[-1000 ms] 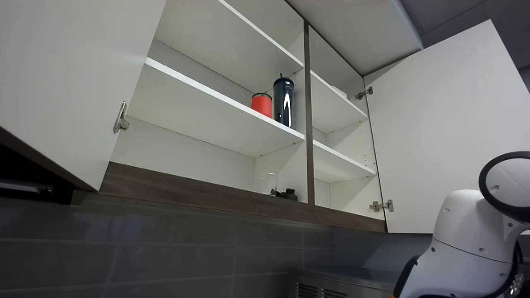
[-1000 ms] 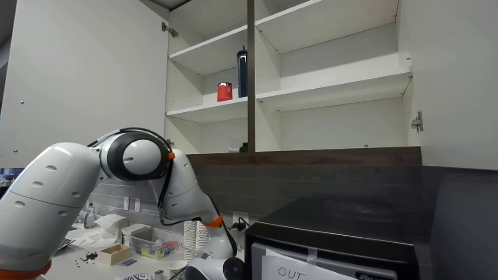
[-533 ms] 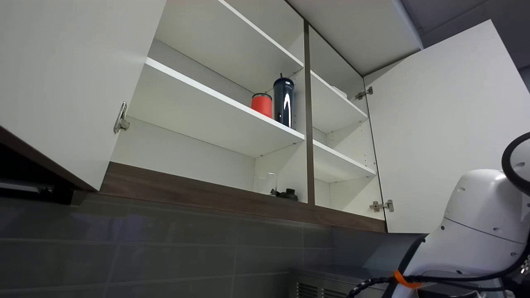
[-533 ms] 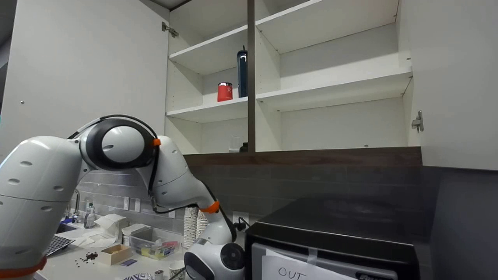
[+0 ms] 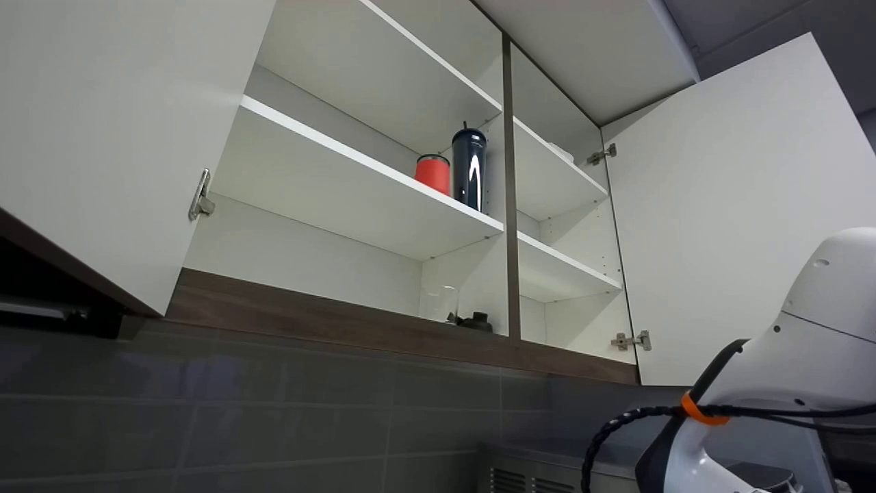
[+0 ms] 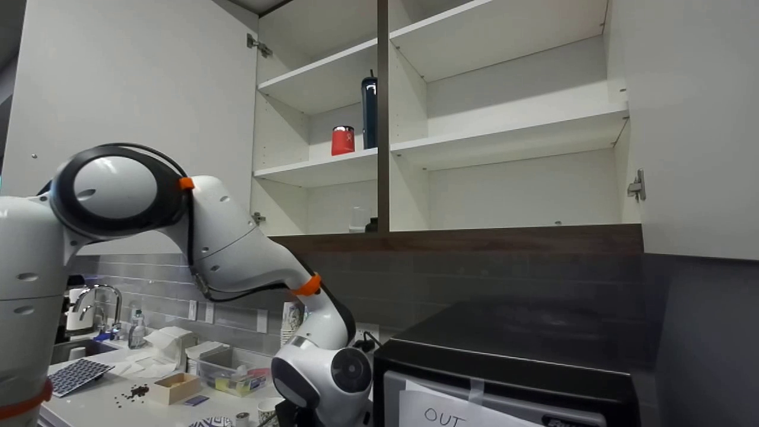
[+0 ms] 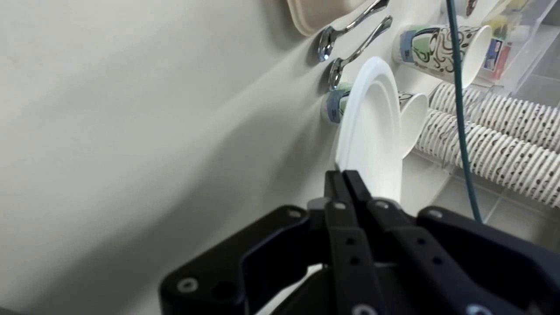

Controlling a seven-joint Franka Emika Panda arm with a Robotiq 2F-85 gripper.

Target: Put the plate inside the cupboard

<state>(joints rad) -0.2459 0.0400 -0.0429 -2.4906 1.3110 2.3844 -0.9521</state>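
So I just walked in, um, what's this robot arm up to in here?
A robot arm is handling a white plate: in the wrist view its gripper is pinching the edge, with paper cups and the pale counter behind. The cupboard stands open, with a red cup and a dark tumbler on a shelf. The plate is not in the cupboard yet.

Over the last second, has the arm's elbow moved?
Yes: in an exterior view, the elbow has shifted up and away from the cupboard's central divider.
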